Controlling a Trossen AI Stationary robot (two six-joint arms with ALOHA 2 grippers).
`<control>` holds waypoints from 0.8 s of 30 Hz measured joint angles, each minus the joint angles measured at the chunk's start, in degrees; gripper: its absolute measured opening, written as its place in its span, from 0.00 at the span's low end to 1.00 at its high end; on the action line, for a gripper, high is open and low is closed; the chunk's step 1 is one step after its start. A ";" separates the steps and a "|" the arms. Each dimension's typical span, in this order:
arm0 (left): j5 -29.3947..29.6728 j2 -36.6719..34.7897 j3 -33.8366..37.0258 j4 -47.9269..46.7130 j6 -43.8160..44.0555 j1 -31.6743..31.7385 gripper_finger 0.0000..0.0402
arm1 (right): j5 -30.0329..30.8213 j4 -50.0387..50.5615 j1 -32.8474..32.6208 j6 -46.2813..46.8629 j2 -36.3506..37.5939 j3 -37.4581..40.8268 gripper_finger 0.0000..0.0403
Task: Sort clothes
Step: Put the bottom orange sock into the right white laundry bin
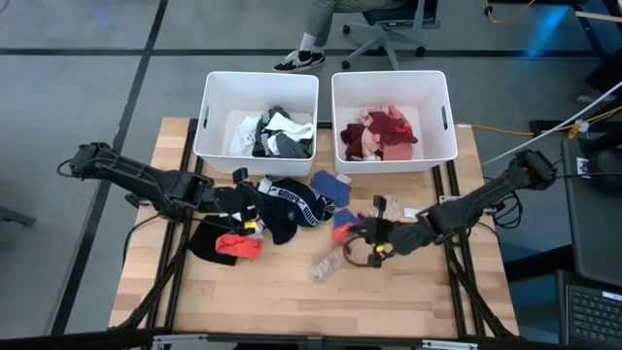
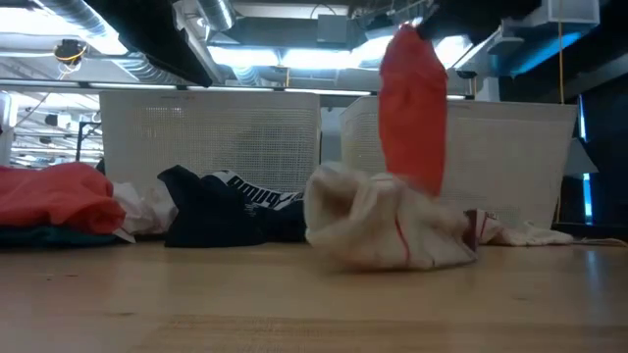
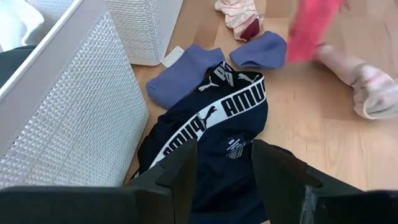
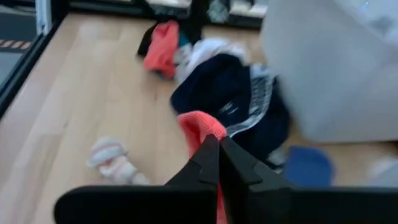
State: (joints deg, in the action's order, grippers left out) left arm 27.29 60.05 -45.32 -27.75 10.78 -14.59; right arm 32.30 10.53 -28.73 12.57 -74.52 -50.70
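A: What's lying where, biggest first?

B: Two white mesh-walled bins are sitting at the table's far edge. Before them the clothes are sprawling over the wood: navy briefs with a white band, blue pieces, a pale sock.

A: And the grippers?

B: The right gripper is pinching a red sock by its top edge, fingers together, sock dangling limp. It's looking light, soft, slip-prone. The left gripper is hovering over the briefs, fingers apart.
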 joint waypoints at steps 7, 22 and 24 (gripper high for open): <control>0.00 0.00 0.00 0.09 1.19 0.00 0.36 | 11.02 -0.38 0.00 -8.93 6.70 -0.39 0.02; 0.00 0.00 0.00 0.11 1.05 0.00 0.36 | 25.74 -0.46 15.55 -30.06 12.64 -8.92 0.02; 0.00 0.00 0.00 0.11 1.05 0.00 0.36 | 26.64 -0.25 19.53 -31.15 12.66 -9.34 0.02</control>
State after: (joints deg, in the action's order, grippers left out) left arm 27.29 60.05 -45.32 -27.64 11.84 -14.59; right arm 58.94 10.28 -9.20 -18.58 -61.87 -60.04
